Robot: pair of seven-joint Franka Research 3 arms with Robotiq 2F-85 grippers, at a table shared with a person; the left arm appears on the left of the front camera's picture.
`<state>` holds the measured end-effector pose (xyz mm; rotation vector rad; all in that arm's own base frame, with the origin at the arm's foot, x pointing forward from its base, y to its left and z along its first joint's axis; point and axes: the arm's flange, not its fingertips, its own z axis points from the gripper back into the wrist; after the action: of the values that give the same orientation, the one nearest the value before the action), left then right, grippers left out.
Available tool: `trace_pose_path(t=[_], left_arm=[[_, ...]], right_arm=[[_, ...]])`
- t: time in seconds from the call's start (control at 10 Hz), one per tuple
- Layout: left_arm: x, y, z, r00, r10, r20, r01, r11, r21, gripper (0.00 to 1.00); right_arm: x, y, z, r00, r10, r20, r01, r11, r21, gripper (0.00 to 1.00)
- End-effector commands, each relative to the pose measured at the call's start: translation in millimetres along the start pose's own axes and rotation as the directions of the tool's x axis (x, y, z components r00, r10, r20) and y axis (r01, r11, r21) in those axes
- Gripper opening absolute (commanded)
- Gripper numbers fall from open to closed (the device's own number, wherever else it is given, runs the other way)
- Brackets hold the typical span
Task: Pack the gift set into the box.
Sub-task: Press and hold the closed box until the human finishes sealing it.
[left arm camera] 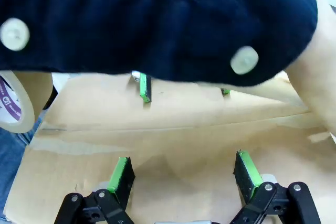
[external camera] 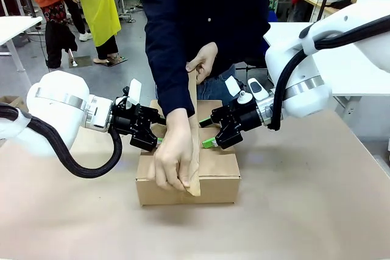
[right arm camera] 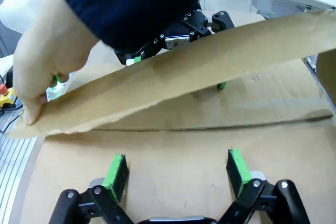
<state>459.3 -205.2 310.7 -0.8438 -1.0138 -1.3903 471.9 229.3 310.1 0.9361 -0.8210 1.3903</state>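
On the table (external camera: 317, 211) in the front view, the brown carton (external camera: 216, 184) stood with its flaps already folded down. The left gripper (external camera: 157, 140) and the right gripper (external camera: 207, 143) pressed on its top from both sides, each with fingers spread and holding nothing. The person stretched a strip of brown paper tape (external camera: 194, 150) over the middle seam, one hand (external camera: 173, 159) at the near edge, the other hand (external camera: 204, 60) higher up.

In the left wrist view, the green pads (left arm camera: 119, 174) stood apart above the closed flaps (left arm camera: 173, 129), under a dark sleeve (left arm camera: 157, 19); a tape roll (left arm camera: 16, 103) showed at the side.

In the right wrist view, the pads (right arm camera: 115, 170) were also apart over the cardboard, and the tape strip hung above the seam (right arm camera: 210, 127), not yet stuck.

The gift set was hidden, I judge inside; only sealing remained.
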Motion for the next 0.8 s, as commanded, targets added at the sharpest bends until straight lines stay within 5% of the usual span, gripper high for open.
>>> trace_pose_path(t=[0.0,0.7], left_arm=[[-4.2,-2.1,-0.8,1.0,-0.018,0.0,0.018,1.0,-0.002,1.0],[-4.2,-2.1,-0.8,1.0,-0.018,0.0,0.018,1.0,-0.002,1.0]], right_arm=[[-1.5,0.1,-1.4,1.0,0.0,-0.004,0.0,1.0,-0.002,1.0],[-1.5,0.1,-1.4,1.0,0.0,-0.004,0.0,1.0,-0.002,1.0]])
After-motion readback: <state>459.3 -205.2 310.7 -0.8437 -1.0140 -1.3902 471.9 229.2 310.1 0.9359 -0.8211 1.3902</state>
